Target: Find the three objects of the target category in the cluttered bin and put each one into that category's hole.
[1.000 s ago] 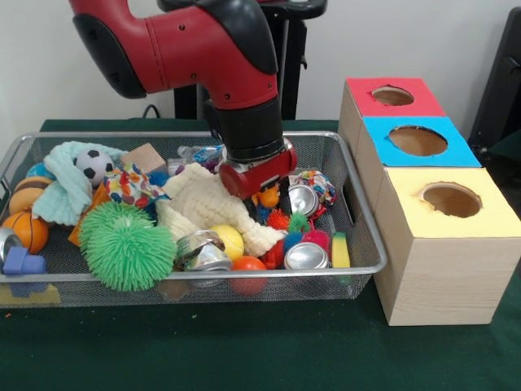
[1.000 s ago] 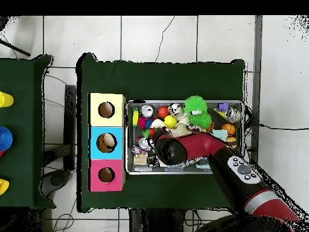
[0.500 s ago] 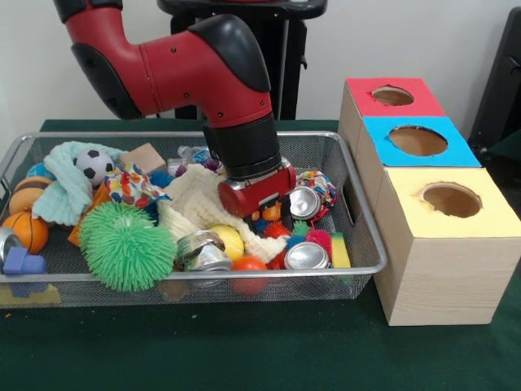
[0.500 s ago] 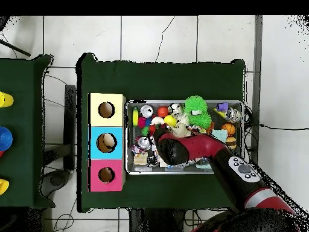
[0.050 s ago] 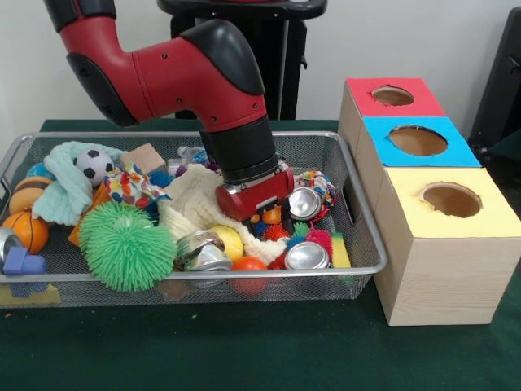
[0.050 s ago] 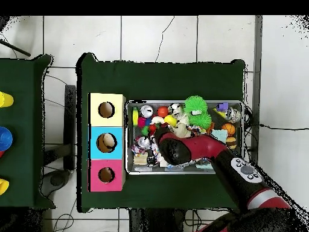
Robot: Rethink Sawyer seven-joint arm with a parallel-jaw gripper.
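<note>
Lowered further, claw (image 5: 262, 213) reaches among small spiky balls beside knobbly cream cloth (image 5: 203, 201) in wire-mesh bin (image 5: 358, 213); grip unclear.

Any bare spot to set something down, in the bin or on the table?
None in the wire bin: toys and cans cover its floor, tightest under the arm. Free patches: the green cloth in front of the bin and the strip beyond it in the overhead view. The three boxes block one end.

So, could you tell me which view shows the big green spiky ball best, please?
The front view: the green spiky ball sits unobstructed at the wire bin's near side, its spikes distinct. In the overhead view it is only a small bright green patch along the bin's edge, clear of the arm.
</note>
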